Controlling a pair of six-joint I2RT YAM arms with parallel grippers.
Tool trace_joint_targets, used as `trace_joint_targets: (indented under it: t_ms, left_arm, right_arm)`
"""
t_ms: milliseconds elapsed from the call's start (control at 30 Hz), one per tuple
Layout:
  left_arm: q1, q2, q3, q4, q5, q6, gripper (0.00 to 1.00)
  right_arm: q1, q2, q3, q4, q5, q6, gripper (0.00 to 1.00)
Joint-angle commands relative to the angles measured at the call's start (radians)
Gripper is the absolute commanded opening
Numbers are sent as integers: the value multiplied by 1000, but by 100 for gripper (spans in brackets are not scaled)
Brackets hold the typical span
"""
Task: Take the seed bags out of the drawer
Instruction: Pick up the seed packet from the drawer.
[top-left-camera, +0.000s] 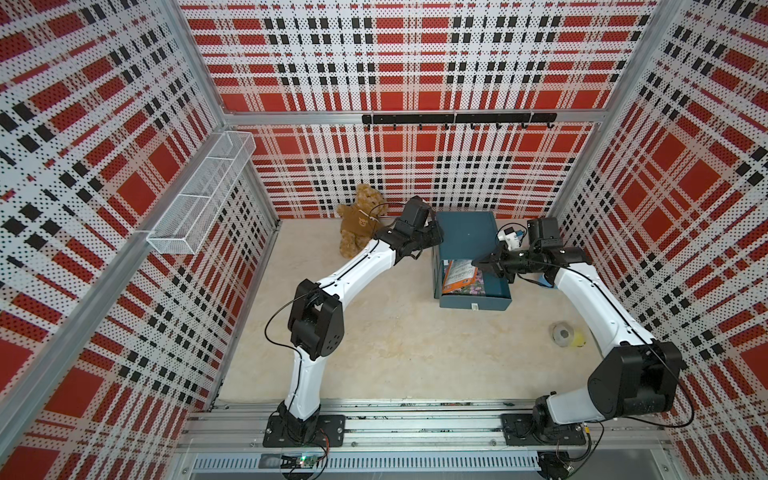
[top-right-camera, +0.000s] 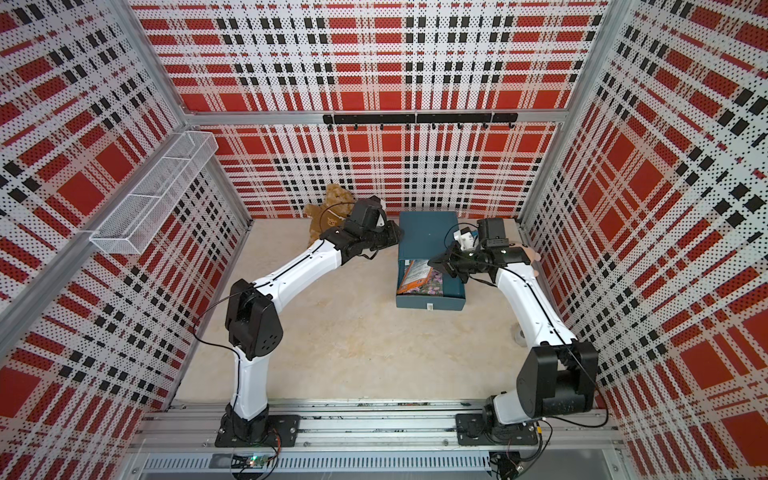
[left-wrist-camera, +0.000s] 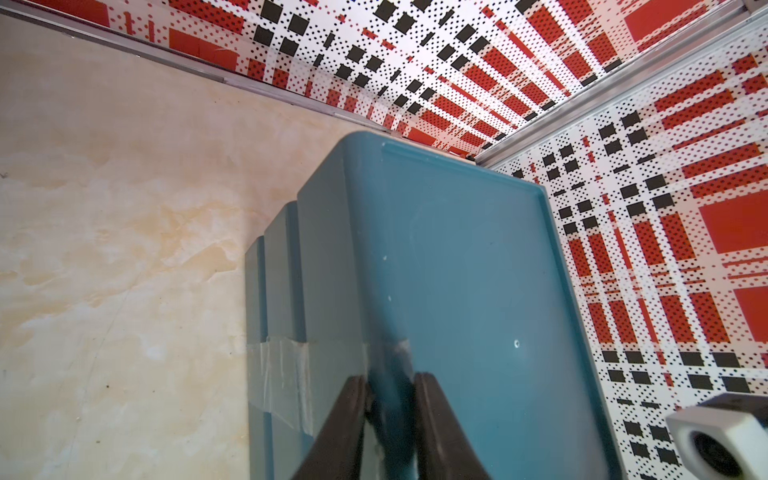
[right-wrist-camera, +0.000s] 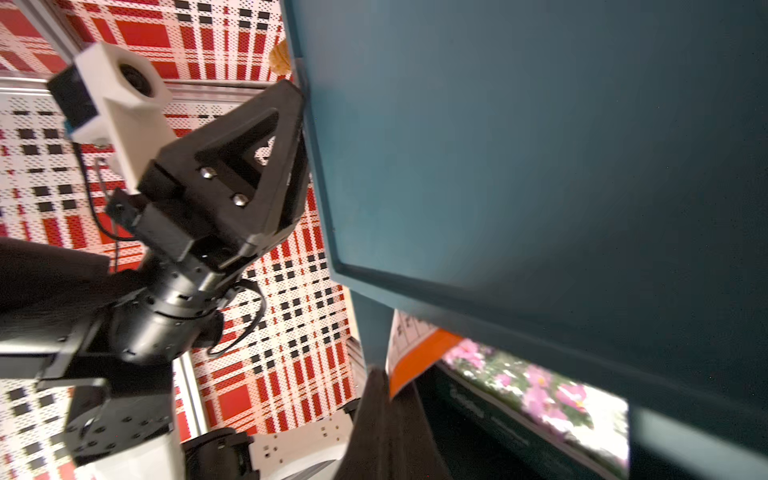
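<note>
Wire basket (top-left-camera: 199, 195): hangs on the side wall at your 10 o'clock.
Teddy bear (top-left-camera: 357, 220): slumped against the back wall at 11 o'clock, just behind your left arm.
Left gripper (left-wrist-camera: 388, 382): nipped narrowly on the cabinet's left top edge, one finger on each side of it.
Cabinet (top-left-camera: 465, 232): teal, standing at 1 o'clock on the table (top-left-camera: 374, 353), its back near the wall.
Drawer (top-left-camera: 473, 301): top one, drawn out toward 6 o'clock and open in both top views.
Seed bags (top-left-camera: 459, 276): lying inside the drawer, crowded toward its left half. An orange packet (right-wrist-camera: 415, 357) sits uppermost, with a pink-flower packet (right-wrist-camera: 540, 386) beneath it.
Right gripper (top-left-camera: 478, 262): reaches in from 3 o'clock over the drawer, jaws fully closed. In the wrist view the orange packet's corner meets your fingertips (right-wrist-camera: 374, 399), but you cannot tell whether it is pinched.
Tape roll (top-left-camera: 561, 332): clear, lying at 3 o'clock beside your right arm.
</note>
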Motion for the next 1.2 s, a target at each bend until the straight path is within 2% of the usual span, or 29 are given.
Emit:
trace_joint_targets:
  t_ms: [0,167,433,800,967,1167]
  left_arm:
    - [-25,98,-44,-204,7,3,25]
    - [-31,109,-30,-203,-3,-2,25]
    - [-35,116,-6,-201,-17,-11,25]
    - [-33,71,33,-197,-32,-32,25]
    - [-17,12,23,-197,-42,-43,25]
    - [47,-119,-52,-187,-54,-48,25]
  right_arm:
    - [-28,-52,20,96,-117,64,0]
    - [-51,-73,62,26,-175,37,0]
    - [-56,-158,58,-31,-193,-3,0]
    - [-53,-196,123,3,-233,-16,0]
    - [-24,-172,157,-2,-219,-26,0]
    - [76,-106,253,-37,-135,-56,0]
